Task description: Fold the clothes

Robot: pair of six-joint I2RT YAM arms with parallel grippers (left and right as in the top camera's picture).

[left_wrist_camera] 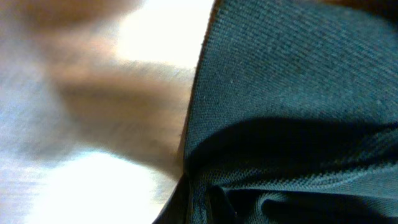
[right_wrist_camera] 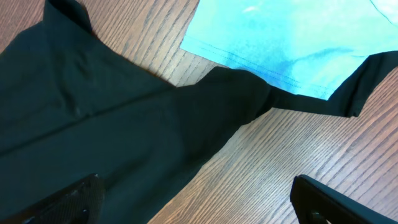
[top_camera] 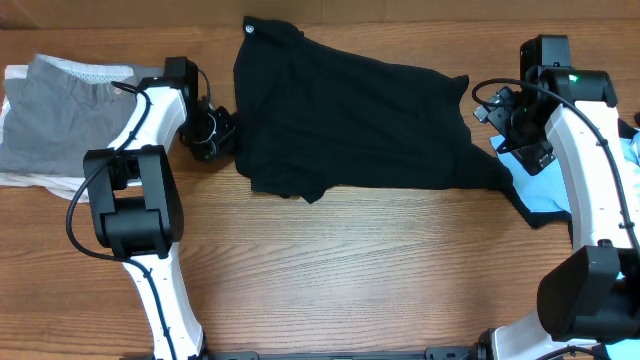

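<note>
Black shirt [top_camera: 350,120] edge in the closed left gripper [top_camera: 228,135]

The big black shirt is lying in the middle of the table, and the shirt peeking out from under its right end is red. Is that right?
Not quite. The one peeking out is a light blue shirt, not a red one. The right wrist view shows its colour clearly. The rest is right: the black shirt does lie in the middle of the table.
</note>
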